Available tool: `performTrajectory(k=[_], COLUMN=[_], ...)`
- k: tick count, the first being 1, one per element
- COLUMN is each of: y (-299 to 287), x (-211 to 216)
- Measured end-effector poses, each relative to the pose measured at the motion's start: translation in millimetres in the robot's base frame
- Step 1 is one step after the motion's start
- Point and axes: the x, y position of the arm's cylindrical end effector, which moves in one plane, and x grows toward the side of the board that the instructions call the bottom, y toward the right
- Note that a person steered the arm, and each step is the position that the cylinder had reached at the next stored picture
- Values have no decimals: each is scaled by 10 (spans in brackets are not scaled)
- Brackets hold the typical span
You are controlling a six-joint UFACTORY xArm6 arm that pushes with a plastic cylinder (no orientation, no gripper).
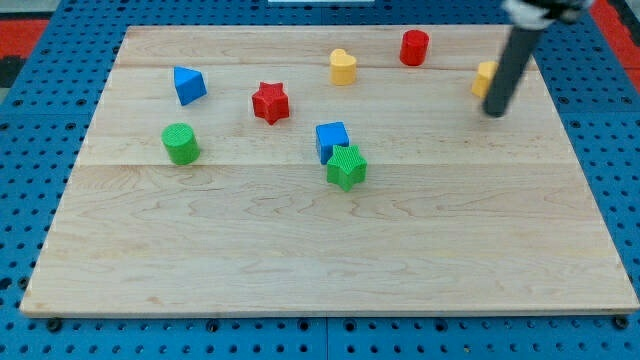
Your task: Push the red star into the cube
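Nearest the view's bottom on the wooden table (300,260) sits a green star (347,166), touching the blue cube (332,138) just behind it. Off to the view's left stands a green cylinder (181,143). Farther back, the red star (270,102) lies up and to the left of the cube, apart from it, with a blue triangular block (188,85) beyond. Toward the top are a yellow heart (343,67) and a red cylinder (414,47). There is no pincer here, only a rod; my tip (493,112) moves far right, beside a yellow block (484,78) it partly hides.
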Motion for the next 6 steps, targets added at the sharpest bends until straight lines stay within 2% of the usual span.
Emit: performTrajectory(k=[1,2,3,4,5,6], y=[-1076,-1486,-2218,-2550,-2458,-2043], x=[-144,-477,-851,-333,-43,-72])
